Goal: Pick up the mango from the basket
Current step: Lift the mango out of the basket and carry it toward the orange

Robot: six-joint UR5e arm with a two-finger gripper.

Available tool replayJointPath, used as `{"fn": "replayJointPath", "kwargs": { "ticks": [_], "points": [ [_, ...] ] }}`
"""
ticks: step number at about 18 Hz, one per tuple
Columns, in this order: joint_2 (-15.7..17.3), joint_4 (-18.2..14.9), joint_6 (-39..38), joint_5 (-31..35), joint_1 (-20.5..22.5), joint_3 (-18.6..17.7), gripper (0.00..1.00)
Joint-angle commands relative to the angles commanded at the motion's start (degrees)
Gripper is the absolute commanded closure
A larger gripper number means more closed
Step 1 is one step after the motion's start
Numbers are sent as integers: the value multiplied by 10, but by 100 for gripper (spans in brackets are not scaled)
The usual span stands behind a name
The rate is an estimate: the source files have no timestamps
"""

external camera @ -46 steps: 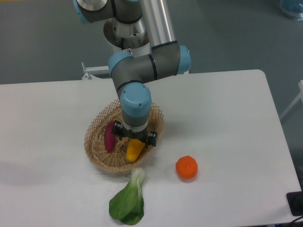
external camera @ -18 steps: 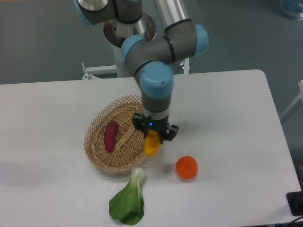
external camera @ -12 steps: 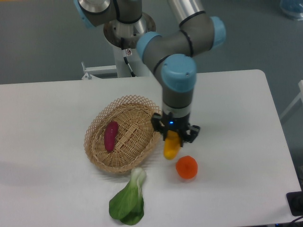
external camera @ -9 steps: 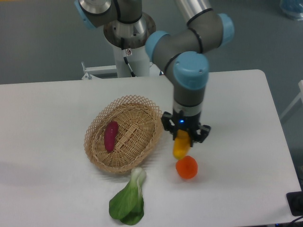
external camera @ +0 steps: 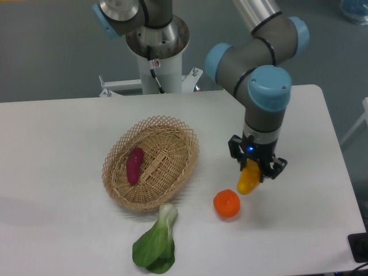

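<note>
Since the earlier frame the tool (external camera: 253, 171) is carrying the mango (external camera: 248, 180) farther right, well clear of the basket (external camera: 118, 153) at centre left. It is gripping the fruit's upper end, hanging it just above and right of the orange (external camera: 226, 203) on the table (external camera: 299, 132).

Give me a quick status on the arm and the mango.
Gripper shut on mango, held right of basket. Orange just below-left of it. Purple vegetable alone in basket.
</note>
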Motion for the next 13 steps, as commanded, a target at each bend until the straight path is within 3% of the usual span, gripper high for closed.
{"fn": "replayJointPath", "kwargs": {
  "ticks": [13],
  "points": [
    [-4, 3, 7, 15, 6, 0, 70]
  ]
}}
